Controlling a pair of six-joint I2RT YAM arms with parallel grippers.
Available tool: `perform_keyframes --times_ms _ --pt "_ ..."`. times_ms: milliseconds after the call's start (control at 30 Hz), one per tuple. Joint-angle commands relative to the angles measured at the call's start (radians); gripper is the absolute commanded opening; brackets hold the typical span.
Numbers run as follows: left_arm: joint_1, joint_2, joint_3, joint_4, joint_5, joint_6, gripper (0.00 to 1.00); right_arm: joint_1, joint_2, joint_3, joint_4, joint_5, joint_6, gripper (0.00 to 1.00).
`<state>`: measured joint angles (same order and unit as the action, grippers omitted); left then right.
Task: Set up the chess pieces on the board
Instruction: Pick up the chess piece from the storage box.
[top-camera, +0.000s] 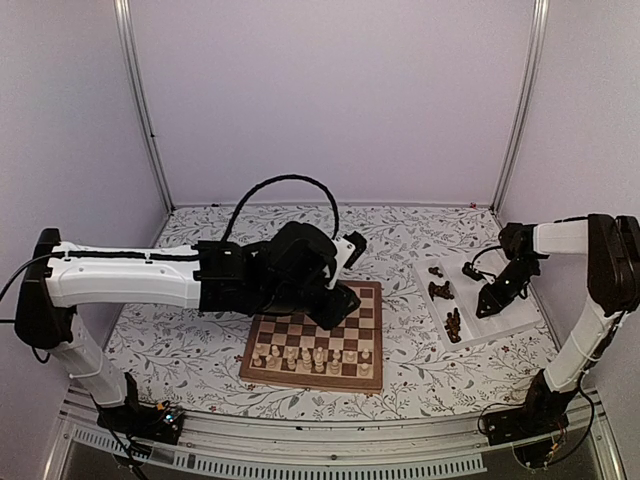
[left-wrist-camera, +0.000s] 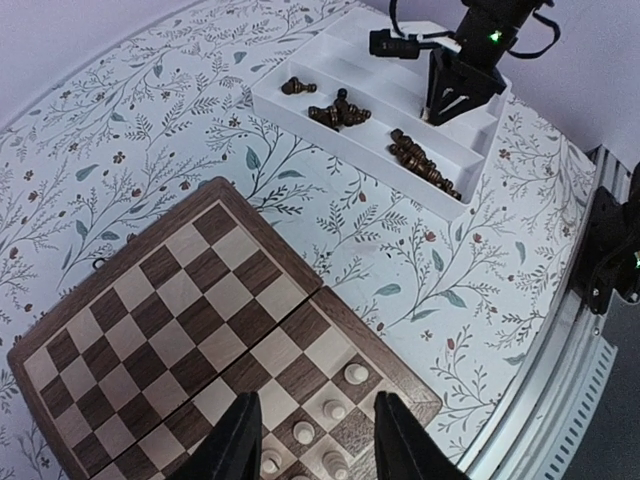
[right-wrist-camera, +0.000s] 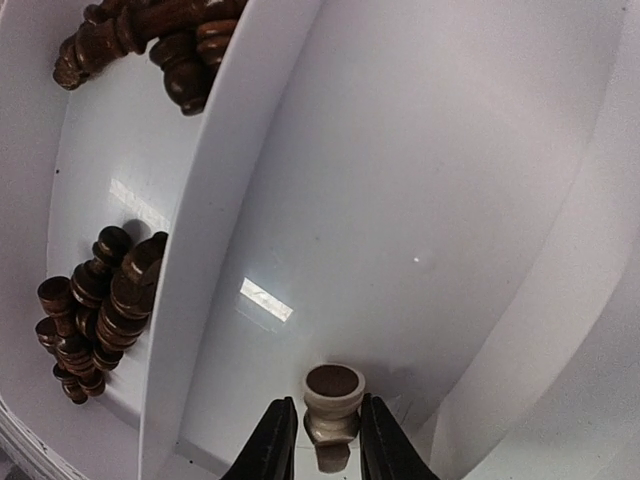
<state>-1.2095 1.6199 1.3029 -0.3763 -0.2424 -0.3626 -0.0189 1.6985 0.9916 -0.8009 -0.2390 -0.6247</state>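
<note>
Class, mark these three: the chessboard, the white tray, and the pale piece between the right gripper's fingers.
board (top-camera: 300, 335), top view, bare middle squares.
white tray (left-wrist-camera: 345, 150), left wrist view, near wall.
pale piece (right-wrist-camera: 333, 405), right wrist view, its pale collar.

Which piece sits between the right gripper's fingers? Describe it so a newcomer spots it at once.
Start at the white tray right of the board. In the compartment under the right gripper, one pale cream piece sits between the fingers, its dark round base facing the camera. The pieces across the divider are all dark brown.
</note>
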Motion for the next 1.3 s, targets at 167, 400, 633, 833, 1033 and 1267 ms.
perform_keyframes --times_ms 167,400,633,833,1033,1267 --pt "0.01 0.032 0.018 0.021 0.043 -0.008 0.4 0.013 0.01 -0.046 0.019 0.044 0.029 0.22" --pt "0.011 0.044 -0.007 0.112 0.098 -0.001 0.4 0.012 -0.092 -0.09 0.011 0.017 0.0 0.13" --pt "0.01 0.086 0.031 0.137 0.133 0.01 0.4 0.012 -0.102 -0.169 0.019 0.02 -0.003 0.33" --pt "0.008 0.083 0.011 0.15 0.142 0.002 0.4 0.012 -0.129 -0.213 0.039 0.08 0.002 0.28" --pt "0.008 0.093 0.0 0.182 0.159 0.004 0.4 0.012 -0.157 -0.173 -0.002 0.07 -0.002 0.12" --pt "0.027 0.156 0.047 0.26 0.231 0.011 0.4 0.096 -0.284 0.0 -0.162 -0.14 -0.095 0.07"
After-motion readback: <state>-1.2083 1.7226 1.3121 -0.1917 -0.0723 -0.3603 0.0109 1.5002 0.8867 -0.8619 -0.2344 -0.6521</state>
